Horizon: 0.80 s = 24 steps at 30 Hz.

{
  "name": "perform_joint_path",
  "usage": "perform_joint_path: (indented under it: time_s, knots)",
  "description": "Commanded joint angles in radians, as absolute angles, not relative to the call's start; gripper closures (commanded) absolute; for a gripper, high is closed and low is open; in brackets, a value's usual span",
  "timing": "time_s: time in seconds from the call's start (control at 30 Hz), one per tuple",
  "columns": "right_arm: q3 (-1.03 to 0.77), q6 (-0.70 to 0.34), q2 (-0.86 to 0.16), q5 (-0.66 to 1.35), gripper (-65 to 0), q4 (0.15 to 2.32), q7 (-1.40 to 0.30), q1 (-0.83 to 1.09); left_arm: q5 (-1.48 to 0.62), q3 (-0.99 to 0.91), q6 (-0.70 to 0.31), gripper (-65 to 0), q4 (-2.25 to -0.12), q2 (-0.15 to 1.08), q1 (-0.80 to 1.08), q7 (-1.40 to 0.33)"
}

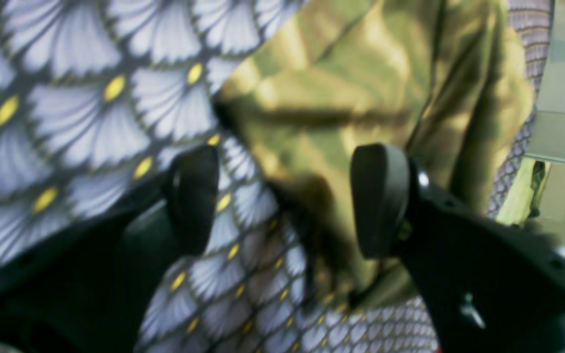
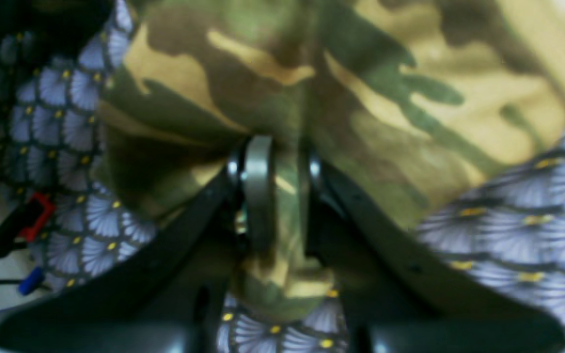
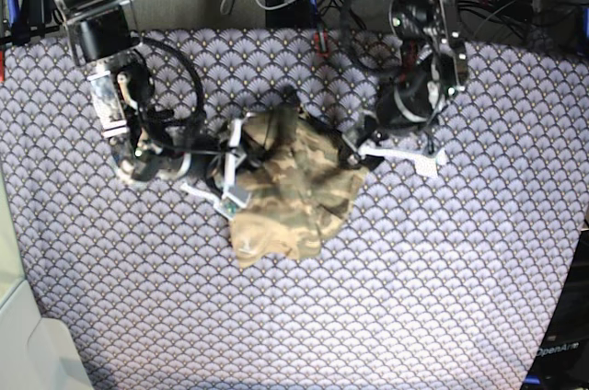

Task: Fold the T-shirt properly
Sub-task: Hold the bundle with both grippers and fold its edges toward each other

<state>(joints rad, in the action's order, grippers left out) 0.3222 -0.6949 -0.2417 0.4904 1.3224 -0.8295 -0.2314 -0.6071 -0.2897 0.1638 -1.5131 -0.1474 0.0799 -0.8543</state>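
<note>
Right fingers (image 2: 275, 196) pinching crumpled T-shirt (image 3: 290, 189) on scalloped cloth (image 3: 442, 270) (left fingers (image 1: 287, 201) spread, empty)

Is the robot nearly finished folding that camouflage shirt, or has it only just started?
Early days, by the look of it. Nothing looks folded: the T-shirt lies in a crumpled heap on the purple patterned table cloth. In hand: the right gripper is pinching a bunch of the cloth, while the left gripper is open at the shirt's edge, gripping nothing. Left: spreading it flat and making every fold.
</note>
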Motion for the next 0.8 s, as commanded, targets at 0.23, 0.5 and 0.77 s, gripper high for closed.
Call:
perform_joint_path:
  time_s: [0.23, 0.5, 0.77]
  knots:
    - [0.315, -0.698, -0.26, 0.49, -11.5, 1.326, -0.816, -0.248, -0.593, -0.232, 0.176, -42.1, -1.428, -0.157, 0.024, -0.811]
    - [0.315, -0.698, -0.26, 0.489, -11.5, 1.305, -0.817, -0.24, -0.598, -0.217, 0.176, -32.5, -1.34, -0.157, -0.053, -0.774]
    - [0.315, -0.698, -0.26, 0.489, -11.5, 1.234, -0.814, -0.251, -0.598, -0.217, 0.176, -2.3, -1.339, -0.157, -0.076, -0.771]
